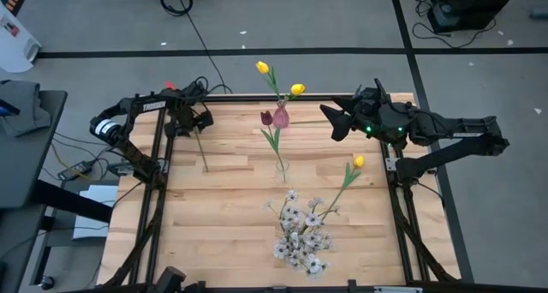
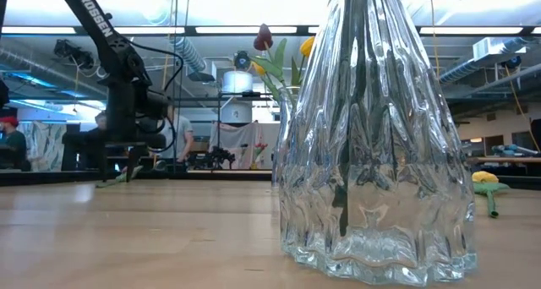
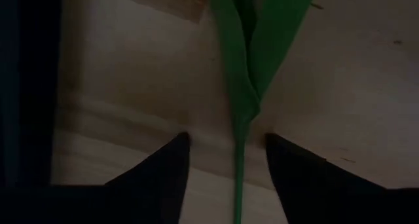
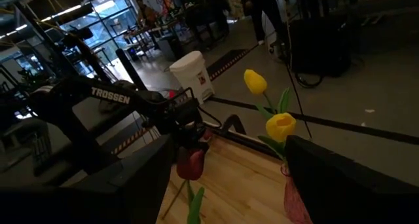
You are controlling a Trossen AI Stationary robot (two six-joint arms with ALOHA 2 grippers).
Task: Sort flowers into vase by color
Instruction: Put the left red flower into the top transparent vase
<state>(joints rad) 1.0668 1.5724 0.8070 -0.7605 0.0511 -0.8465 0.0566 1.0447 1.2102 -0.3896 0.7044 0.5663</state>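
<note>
Wooden tabletop (image 1: 223, 233) seen from above. Clear vase (image 1: 300, 242) near the front edge holds white blossom sprays (image 1: 301, 229); a pink vase (image 1: 281, 117) at the rear holds yellow tulips (image 1: 296, 89). One yellow tulip (image 1: 357, 162) lies on the wood. Left hand (image 1: 202, 119), fingers (image 3: 163, 175) spread, straddles a green stem (image 3: 239, 178). Right hand (image 1: 330, 122) hovers spread beside the pink vase.

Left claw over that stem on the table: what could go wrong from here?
1. The left claw straddles the thin green stem with gaps either side; closing off-centre could miss or pinch a leaf.
2. Its bloom is hidden, so colour is unconfirmed.
3. The clear vase looks wide at the base; it is unlikely to tip.
</note>
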